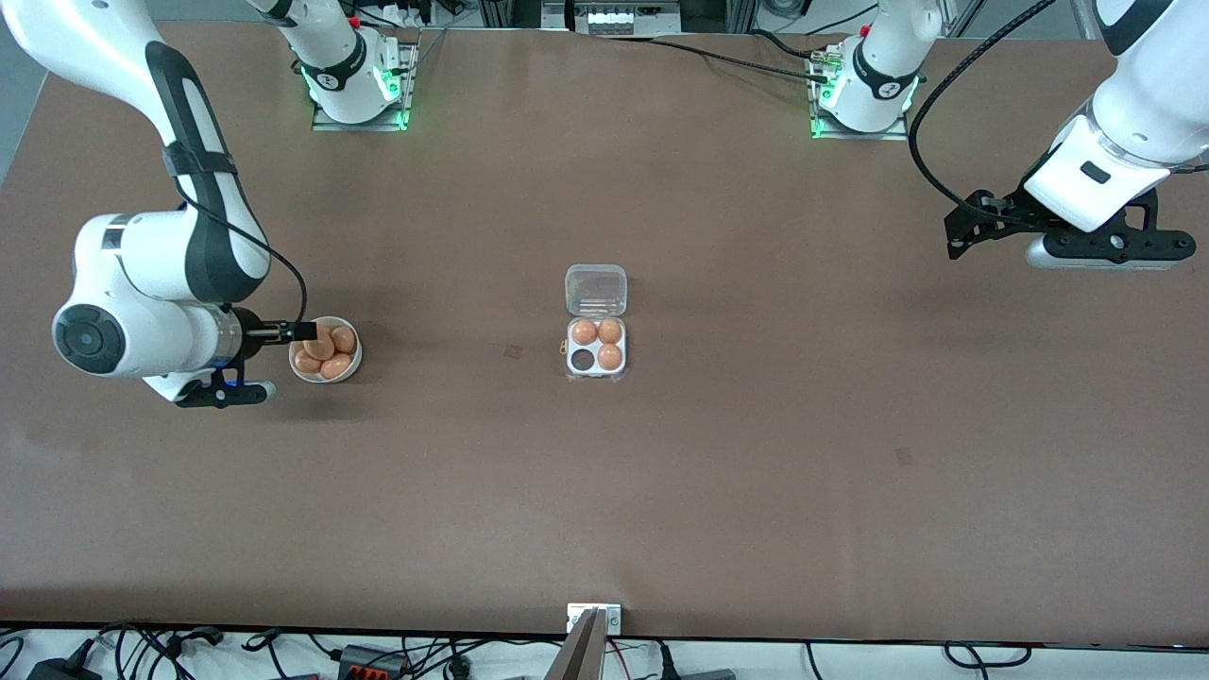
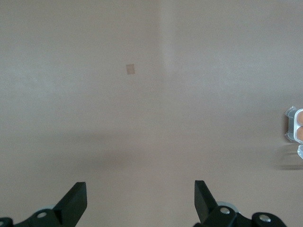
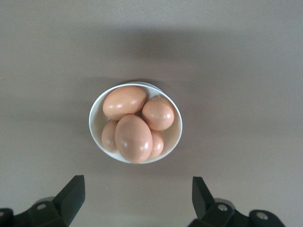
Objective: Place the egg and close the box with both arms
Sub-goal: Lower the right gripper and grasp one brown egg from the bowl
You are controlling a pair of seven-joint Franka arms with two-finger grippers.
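The box [image 1: 595, 346] sits mid-table with its clear lid [image 1: 596, 290] swung open; three orange-brown eggs fill its white tray and one cell [image 1: 582, 360] is bare. Its edge shows in the left wrist view as the box [image 2: 296, 125]. Several more eggs [image 3: 133, 137] lie in a round white bowl [image 1: 325, 351] toward the right arm's end of the table. My right gripper [image 1: 300, 331] hovers at the bowl's rim, open and holding nothing [image 3: 138, 194]. My left gripper [image 1: 968, 227] waits high over the left arm's end of the table, open over bare table [image 2: 141, 196].
Two small darker patches mark the brown table: one [image 1: 514, 351] between bowl and box, another [image 1: 904, 456] nearer the front camera toward the left arm's end. A metal bracket [image 1: 593, 619] sits at the table's front edge.
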